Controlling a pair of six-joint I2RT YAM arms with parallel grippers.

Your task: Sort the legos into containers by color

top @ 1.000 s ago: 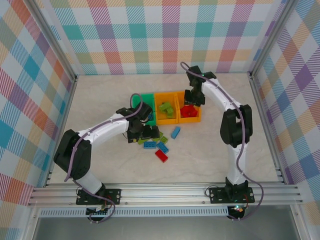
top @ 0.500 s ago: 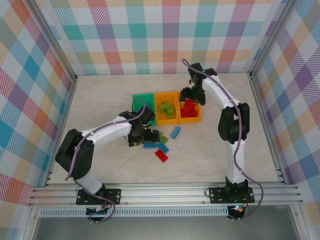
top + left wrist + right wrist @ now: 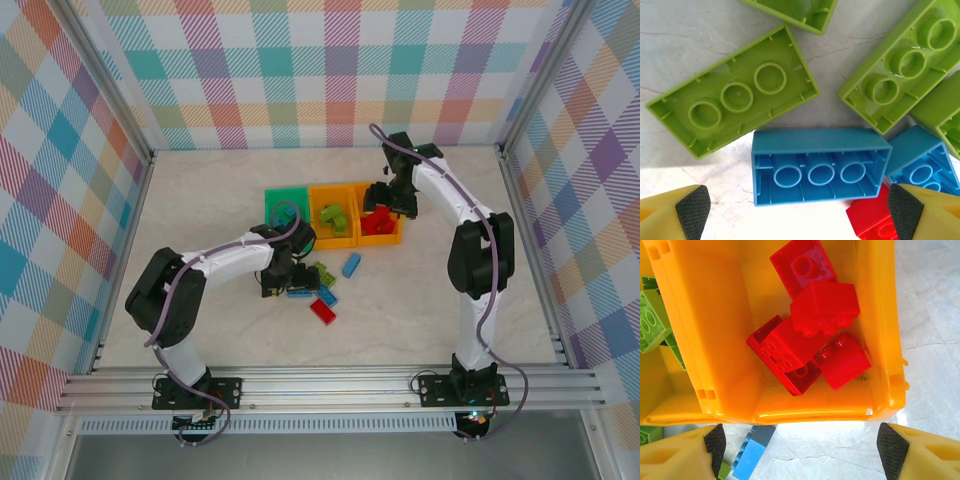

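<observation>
Marbled cream tabletop (image 3: 200, 190) (plaid walls (image 3: 320, 70) around) bears loose legos (image 3: 323, 311); left gripper (image 3: 799, 211) and right gripper (image 3: 802, 444) both spread wide.

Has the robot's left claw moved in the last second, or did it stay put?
Yes. The left gripper has come down closer to the tabletop and now sits over the loose bricks.
</observation>
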